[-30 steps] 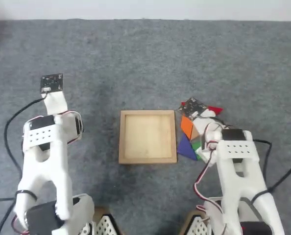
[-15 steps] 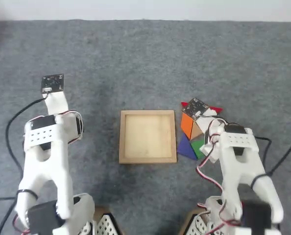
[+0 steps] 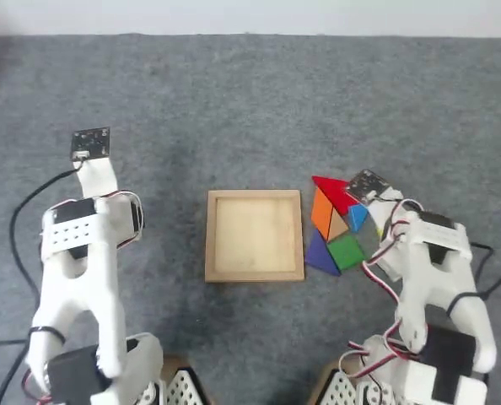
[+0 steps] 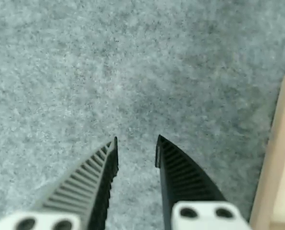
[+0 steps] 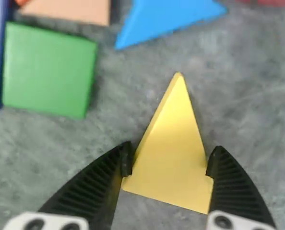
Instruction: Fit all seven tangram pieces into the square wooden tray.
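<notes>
1. Right jaws are closed against the two slanted sides of the yellow triangle [image 5: 173, 148], near its base. The piece is held flat on the tabletop [image 3: 234, 101], and ribbed black inner faces are seen on both jaws.
2. Left jaws are parted by a narrow gap and nothing is gripped. They are poised over the grey covering, with an edge of the square wooden tray [image 3: 211, 236] just beside them.
3. The tabletop is covered in a grey, felt-like fabric with a fine speckled nap.
4. The tray is made of pale wood, with a raised rim around a smooth, lighter floor. It is placed between the two arms.
5. The other pieces are flat, smooth and solidly coloured, and are clustered just beside the tray on the right arm's side. A red triangle [image 3: 333, 192], an orange piece [image 3: 320, 213], a tan piece [image 3: 338, 226], a small blue triangle [image 3: 357, 217], a green square [image 3: 347, 251] and a dark blue triangle [image 3: 320, 253] are packed edge to edge.
6. The yellow triangle is set slightly apart from the cluster, its tip pointed toward the blue triangle and the green square.
</notes>
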`<state>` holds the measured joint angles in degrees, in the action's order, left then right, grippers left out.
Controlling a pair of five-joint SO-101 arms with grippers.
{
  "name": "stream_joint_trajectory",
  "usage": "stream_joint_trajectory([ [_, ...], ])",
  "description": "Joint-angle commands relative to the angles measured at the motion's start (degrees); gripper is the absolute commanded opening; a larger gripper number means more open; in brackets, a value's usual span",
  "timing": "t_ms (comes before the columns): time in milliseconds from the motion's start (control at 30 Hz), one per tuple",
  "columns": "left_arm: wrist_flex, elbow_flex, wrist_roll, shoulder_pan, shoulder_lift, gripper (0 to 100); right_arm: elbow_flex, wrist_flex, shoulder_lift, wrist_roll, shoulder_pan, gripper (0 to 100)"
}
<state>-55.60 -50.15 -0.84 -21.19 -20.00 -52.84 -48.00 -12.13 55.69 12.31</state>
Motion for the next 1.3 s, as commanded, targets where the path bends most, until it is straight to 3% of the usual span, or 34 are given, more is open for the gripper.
stream_joint_trajectory([
  [0, 1.1, 0.2, 0.4, -0.4, 0.0, 13, 3.3, 1.5, -0.3, 0.9, 3.3, 26.2],
  [100, 1.1, 0.2, 0.4, -0.4, 0.0, 13, 3.3, 1.4, -0.3, 1.4, 3.5, 26.2],
  [400, 1.1, 0.2, 0.4, -0.2, 0.0, 13, 5.6, -7.5, -3.6, 14.2, 5.1, 26.3],
  [633, 1.1, 0.1, 0.4, -0.2, 0.1, 13, 10.7, -16.2, -5.5, 15.8, 5.6, 28.8],
  [733, 1.1, 0.1, 0.4, -0.3, 0.1, 13, 10.8, -15.9, -5.4, 13.8, 6.4, 37.0],
  [833, 1.1, 0.1, 0.4, -0.3, 0.1, 13, 10.5, -16.1, -5.1, 18.8, 7.8, 43.3],
  [933, 1.1, -0.1, 0.4, -0.4, 0.1, 13, 10.5, -16.3, -5.0, 23.1, 8.7, 43.9],
  [1267, 1.1, 0.0, 0.4, -0.4, 0.0, 13, 2.6, -12.8, -5.0, 24.5, 5.1, 43.9],
])
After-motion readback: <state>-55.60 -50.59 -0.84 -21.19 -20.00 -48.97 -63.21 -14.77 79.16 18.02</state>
